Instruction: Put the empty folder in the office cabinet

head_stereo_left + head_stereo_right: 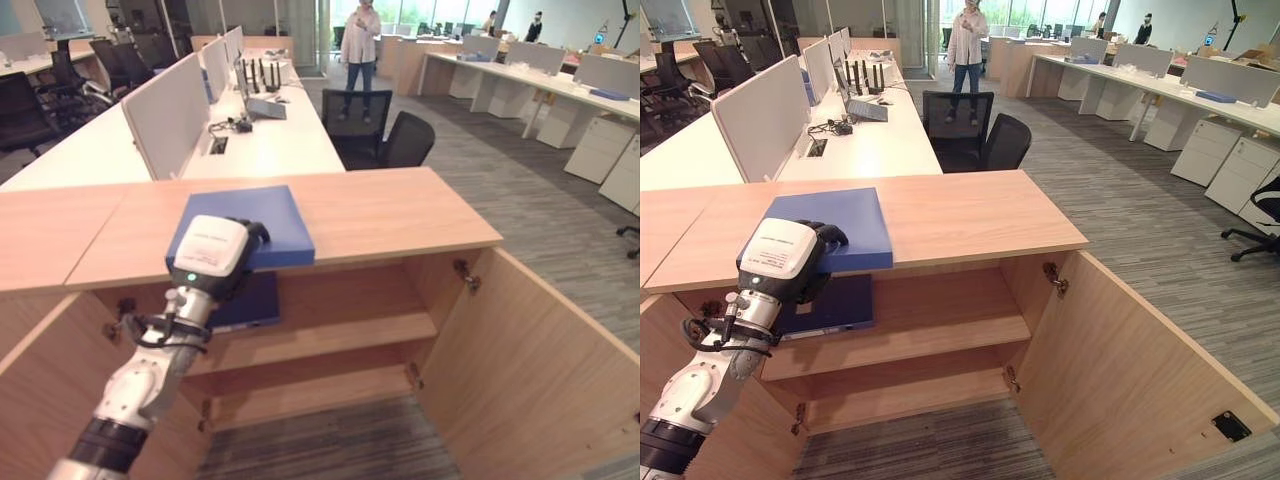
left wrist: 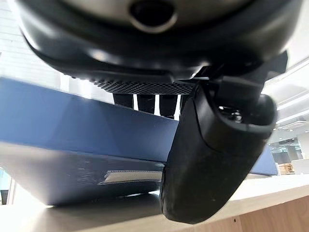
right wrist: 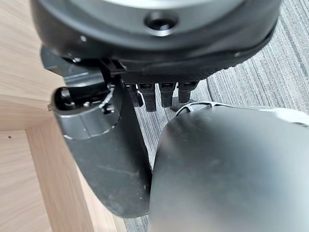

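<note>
Below us the cabinet [image 1: 470,330] stands with its doors swung wide, a dark folder [image 1: 250,300] lying on its upper shelf [image 1: 340,325]. On its counter [image 1: 390,215] lies the blue folder [image 1: 250,220], near edge overhanging, where our left hand [image 1: 225,255] pinches it, fingers above, thumb beneath. Our right hand [image 3: 111,159] hangs over carpet, fingers relaxed, holding nothing.

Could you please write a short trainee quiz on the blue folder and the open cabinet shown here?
1. True or false: the blue folder lies on the cabinet top.
2. Which hand is at the folder's near edge: A left hand, B right hand?
3. Fill in: a second, darker folder lies on the cabinet's upper ____.

Key: 1 true; 2 A; 3 shelf.
</note>
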### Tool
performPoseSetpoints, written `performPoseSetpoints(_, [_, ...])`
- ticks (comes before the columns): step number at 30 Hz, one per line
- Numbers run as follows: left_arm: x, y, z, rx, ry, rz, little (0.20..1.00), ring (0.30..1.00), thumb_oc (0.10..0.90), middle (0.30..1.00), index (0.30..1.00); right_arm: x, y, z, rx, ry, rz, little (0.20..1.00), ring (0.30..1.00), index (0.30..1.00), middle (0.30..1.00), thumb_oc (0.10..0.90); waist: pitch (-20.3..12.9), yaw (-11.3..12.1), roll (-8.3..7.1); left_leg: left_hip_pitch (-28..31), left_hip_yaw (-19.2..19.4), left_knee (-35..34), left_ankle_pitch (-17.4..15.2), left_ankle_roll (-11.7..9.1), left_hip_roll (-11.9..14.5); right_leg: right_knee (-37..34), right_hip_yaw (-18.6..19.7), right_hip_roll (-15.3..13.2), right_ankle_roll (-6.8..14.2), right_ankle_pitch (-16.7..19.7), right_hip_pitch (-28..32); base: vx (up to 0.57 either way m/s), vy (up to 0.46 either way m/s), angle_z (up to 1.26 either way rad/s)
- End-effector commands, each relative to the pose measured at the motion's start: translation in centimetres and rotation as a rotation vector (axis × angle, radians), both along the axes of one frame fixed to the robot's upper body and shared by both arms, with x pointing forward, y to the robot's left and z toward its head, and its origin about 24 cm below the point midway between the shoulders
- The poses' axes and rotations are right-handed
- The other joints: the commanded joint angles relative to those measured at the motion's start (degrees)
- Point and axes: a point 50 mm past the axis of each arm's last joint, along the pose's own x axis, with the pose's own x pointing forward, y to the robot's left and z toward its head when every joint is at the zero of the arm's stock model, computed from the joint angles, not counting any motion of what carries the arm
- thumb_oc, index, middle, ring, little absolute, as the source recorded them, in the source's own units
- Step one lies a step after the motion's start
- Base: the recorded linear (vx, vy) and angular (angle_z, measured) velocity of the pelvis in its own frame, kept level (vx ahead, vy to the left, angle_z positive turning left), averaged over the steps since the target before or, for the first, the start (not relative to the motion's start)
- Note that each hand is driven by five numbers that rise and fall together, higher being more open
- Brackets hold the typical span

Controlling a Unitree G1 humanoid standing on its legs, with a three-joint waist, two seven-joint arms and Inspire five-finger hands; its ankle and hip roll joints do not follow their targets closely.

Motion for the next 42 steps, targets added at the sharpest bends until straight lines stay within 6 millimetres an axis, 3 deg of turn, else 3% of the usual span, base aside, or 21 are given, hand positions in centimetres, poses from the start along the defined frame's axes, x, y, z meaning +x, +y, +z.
performPoseSetpoints(1, [0.8, 0.2, 4.3, -0.080, -0.153, -0.026, 0.300, 0.300, 0.400, 0.300, 0.300, -0.6, -0.5, -0.1, -0.054, 0.063, 0.087, 0.900, 0.900, 0.900, 0.900, 0.800, 1.3, 0.6, -0.76, 4.0, -6.2, -0.1, -9.0, -0.7, 2.7, 0.4, -0.1, -4.2, 5.1, 1.9, -0.6, 0.00, 0.000, 0.00])
performPoseSetpoints(9, [-0.9, -1.9, 5.1, -0.219, -0.166, -0.173, 0.300, 0.300, 0.400, 0.300, 0.300, -0.4, -0.2, -0.1, -0.050, 0.048, 0.064, 0.900, 0.900, 0.900, 0.900, 0.800, 1.5, 1.0, -0.97, 3.7, -6.7, -0.1, -8.9, -0.6, 2.6, 0.4, -0.5, -4.3, 5.0, 2.0, -0.6, 0.00, 0.000, 0.00])
performPoseSetpoints(12, [-2.3, -3.7, 5.8, -0.352, -0.140, -0.318, 0.300, 0.300, 0.400, 0.300, 0.300, -0.3, -0.1, -0.1, -0.048, 0.039, 0.044, 0.900, 0.900, 0.900, 0.900, 0.800, 1.8, 1.3, -1.13, 3.5, -7.2, -0.1, -8.7, -0.6, 2.6, 0.4, -0.8, -4.2, 5.0, 2.1, -0.5, 0.00, 0.006, 0.01])
performPoseSetpoints(13, [-3.3, -5.4, 5.9, -0.455, -0.036, -0.462, 0.300, 0.300, 0.400, 0.300, 0.300, -0.1, -0.3, 0.0, -0.052, 0.029, 0.030, 0.900, 0.900, 0.900, 0.900, 0.800, 2.1, 1.4, -1.07, 3.1, -7.5, -0.1, -8.6, -0.6, 2.5, 0.4, -1.0, -4.2, 5.0, 2.2, -0.5, -0.01, 0.016, 0.05])
performPoseSetpoints(14, [-3.3, -5.4, 5.9, -0.458, -0.030, -0.466, 0.300, 0.300, 0.400, 0.300, 0.300, -0.1, -0.4, 0.0, -0.052, 0.030, 0.028, 0.900, 0.900, 0.900, 0.900, 0.800, 2.1, 1.5, -1.06, 3.1, -7.6, -0.1, -8.5, -0.6, 2.5, 0.4, -1.1, -4.1, 5.0, 2.2, -0.5, -0.01, 0.021, 0.08])
performPoseSetpoints(16, [-4.9, -7.1, 6.2, -0.643, 0.110, -0.659, 0.300, 0.300, 0.400, 0.300, 0.300, 0.0, -0.7, 0.1, -0.052, 0.025, 0.019, 0.900, 0.900, 0.900, 0.900, 0.800, 2.4, 1.7, -0.61, 3.2, -7.8, -0.1, -8.8, -0.7, 2.6, 0.4, -1.3, -3.8, 5.0, 2.0, -0.3, 0.01, 0.025, 0.05])
performPoseSetpoints(18, [-5.8, -7.0, 6.6, -0.899, 0.259, -0.804, 0.300, 0.300, 0.400, 0.300, 0.300, 0.2, -0.6, 0.1, -0.033, 0.022, 0.025, 0.900, 0.900, 0.900, 0.900, 0.800, 2.6, 2.1, -0.66, 2.7, -8.1, -0.1, -8.3, -0.7, 2.2, 0.4, -1.7, -4.2, 5.0, 2.5, -0.4, 0.00, 0.016, 0.01])
performPoseSetpoints(19, [-5.9, -6.9, 6.6, -0.902, 0.262, -0.805, 0.300, 0.300, 0.400, 0.300, 0.300, 0.2, -0.6, 0.1, -0.032, 0.023, 0.027, 0.900, 0.900, 0.900, 0.900, 0.800, 2.6, 2.1, -0.71, 2.7, -8.1, -0.1, -8.3, -0.6, 2.1, 0.4, -1.7, -4.2, 5.0, 2.5, -0.4, 0.00, 0.000, 0.00])
performPoseSetpoints(23, [-5.8, -6.4, 5.4, -1.248, 0.379, -0.860, 0.300, 0.300, 0.400, 0.300, 0.300, 0.4, 0.2, 0.0, 0.018, 0.019, 0.064, 0.900, 0.900, 0.900, 0.900, 0.800, 3.3, 2.9, -1.08, 2.3, -8.5, -0.1, -8.1, -0.8, 2.0, 0.4, -2.1, -4.4, 5.0, 2.5, -0.3, -0.01, 0.001, 0.03])
performPoseSetpoints(27, [-5.9, -6.3, 4.0, -1.368, 0.449, -0.846, 0.300, 0.300, 0.400, 0.300, 0.300, 0.6, 0.6, 0.0, 0.027, 0.012, 0.085, 0.900, 0.900, 0.900, 0.900, 0.800, 3.7, 3.3, -1.27, 2.1, -8.8, -0.1, -8.0, -0.8, 2.0, 0.4, -2.2, -4.4, 4.9, 2.5, -0.2, -0.01, -0.007, 0.06])
performPoseSetpoints(30, [-5.6, -5.9, 2.8, -1.415, 0.414, -0.758, 0.300, 0.300, 0.400, 0.300, 0.300, -0.4, 0.6, -0.2, 0.031, 0.021, 0.110, 0.900, 0.900, 0.900, 0.900, 0.800, 4.1, 3.1, -1.43, 2.0, -8.9, -0.1, -8.0, -0.7, 2.0, 0.4, -2.3, -4.3, 4.9, 2.5, -0.3, -0.02, -0.009, 0.04])
performPoseSetpoints(33, [-5.5, -5.4, 1.0, -1.369, 0.462, -0.645, 0.300, 0.300, 0.400, 0.300, 0.300, 0.1, 0.4, -0.1, 0.020, 0.008, 0.075, 0.900, 0.900, 0.900, 0.900, 0.800, 4.3, 3.5, -1.30, 1.7, -9.3, -0.1, -7.9, -0.6, 2.0, 0.4, -2.4, -4.3, 4.8, 2.4, -0.3, -0.01, -0.007, 0.04])
performPoseSetpoints(34, [-5.8, -4.3, -0.6, -1.288, 0.495, -0.523, 0.300, 0.300, 0.400, 0.300, 0.300, 0.9, -0.4, 0.2, -0.013, -0.018, 0.062, 0.900, 0.900, 0.900, 0.900, 0.800, 4.5, 3.9, -1.17, 1.5, -9.4, -0.1, -7.9, -0.5, 2.1, 0.4, -2.5, -4.3, 4.8, 2.3, -0.2, 0.00, -0.003, 0.03])
performPoseSetpoints(37, [-6.0, -3.4, -1.6, -1.170, 0.514, -0.429, 0.300, 0.300, 0.400, 0.300, 0.300, 1.7, -0.4, 0.3, -0.021, -0.047, 0.072, 0.900, 0.900, 0.900, 0.900, 0.800, 4.6, 4.1, -1.06, 1.6, -9.4, -0.1, -7.9, -0.5, 2.1, 0.4, -2.4, -4.3, 4.8, 2.3, -0.2, 0.00, -0.001, 0.02])
performPoseSetpoints(39, [-6.4, -2.3, -2.6, -1.007, 0.543, -0.328, 0.300, 0.300, 0.400, 0.300, 0.300, 3.1, -0.3, 0.6, -0.031, -0.092, 0.138, 0.900, 0.900, 0.900, 0.900, 0.800, 4.8, 4.5, -1.05, 1.6, -9.4, -0.1, -7.9, -0.4, 2.2, 0.4, -2.4, -4.3, 4.9, 2.3, -0.2, 0.00, -0.011, 0.10])
performPoseSetpoints(40, [-7.1, -1.8, -2.9, -0.912, 0.576, -0.296, 0.300, 0.300, 0.400, 0.300, 0.300, 5.1, 0.0, 1.1, -0.054, -0.154, 0.225, 0.900, 0.900, 0.900, 0.900, 0.800, 5.0, 5.1, -0.95, 1.5, -9.4, -0.1, -7.9, -0.3, 2.3, 0.4, -2.5, -4.5, 4.9, 2.3, -0.2, 0.00, -0.011, 0.07])
performPoseSetpoints(41, [-7.1, -1.7, -2.9, -0.911, 0.576, -0.294, 0.300, 0.300, 0.400, 0.300, 0.300, 5.1, 0.1, 1.1, -0.054, -0.153, 0.227, 0.900, 0.900, 0.900, 0.900, 0.800, 4.9, 5.0, -0.99, 1.5, -9.4, -0.1, -7.9, -0.3, 2.3, 0.4, -2.5, -4.4, 4.9, 2.4, -0.2, 0.00, -0.010, 0.05])
performPoseSetpoints(42, [-7.7, -1.4, -3.0, -0.826, 0.610, -0.283, 0.300, 0.300, 0.400, 0.300, 0.300, 7.9, 0.9, 2.0, -0.082, -0.239, 0.364, 0.900, 0.900, 0.900, 0.900, 0.800, 5.0, 5.5, -0.86, 1.5, -9.3, -0.1, -7.9, -0.1, 2.3, 0.4, -2.5, -4.7, 5.0, 2.5, -0.3, 0.00, 0.000, 0.00])
